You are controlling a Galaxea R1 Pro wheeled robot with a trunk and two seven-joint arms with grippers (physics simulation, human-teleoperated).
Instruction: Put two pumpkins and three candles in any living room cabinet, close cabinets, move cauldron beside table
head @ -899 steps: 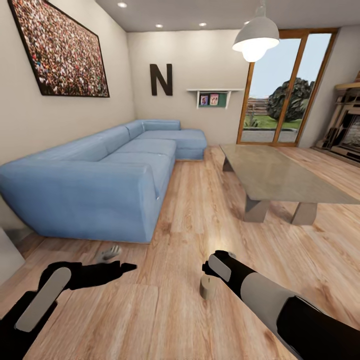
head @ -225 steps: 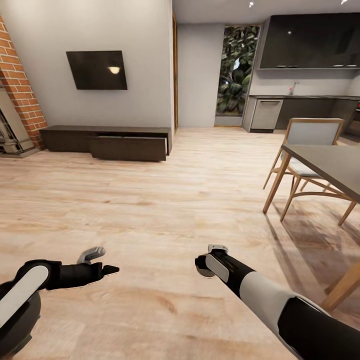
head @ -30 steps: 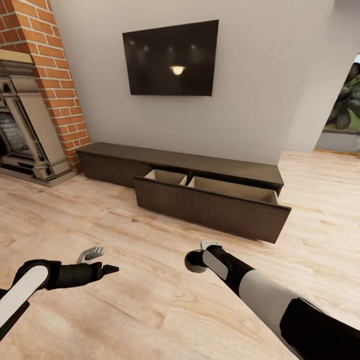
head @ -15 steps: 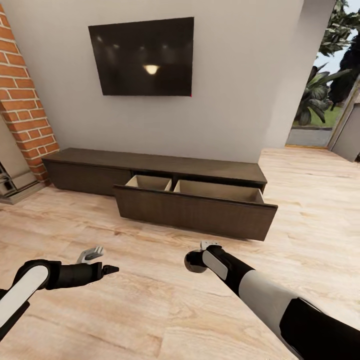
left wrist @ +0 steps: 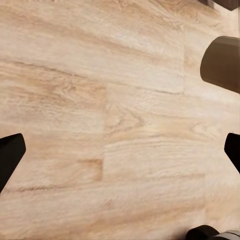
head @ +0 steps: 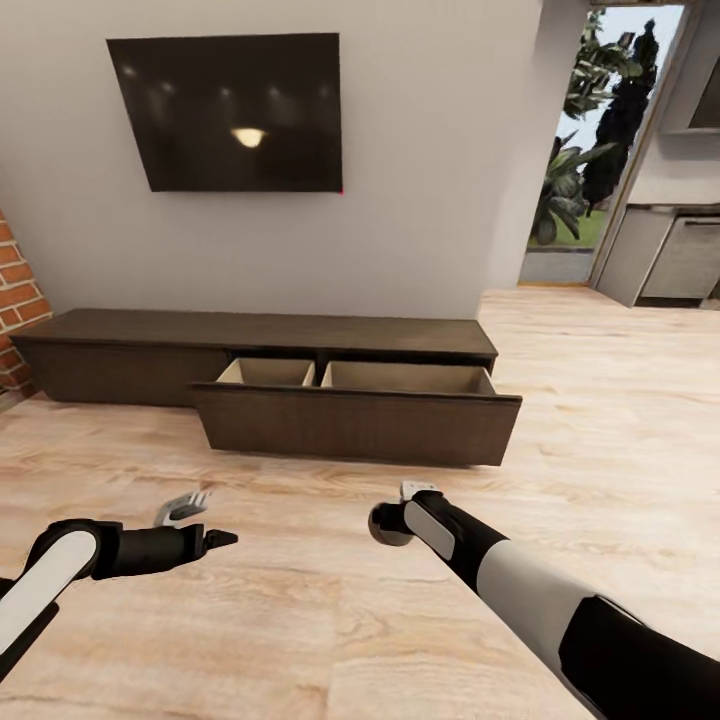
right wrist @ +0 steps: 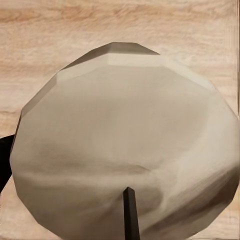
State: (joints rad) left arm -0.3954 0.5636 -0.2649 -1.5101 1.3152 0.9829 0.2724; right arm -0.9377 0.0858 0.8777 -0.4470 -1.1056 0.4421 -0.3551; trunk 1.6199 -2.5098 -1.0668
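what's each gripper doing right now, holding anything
Left gripper: open, holding nothing, above the floor.
Right gripper: shut on a candle.

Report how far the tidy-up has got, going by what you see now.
Done: the cabinet has its drawer pulled open, its visible pale compartments showing nothing inside. In hand: the right end effector holds a candle above the floor, short of the drawer; the left end effector is open and carries nothing. Left: put this candle in, store whatever else remains, shut the drawer, then place the cauldron.
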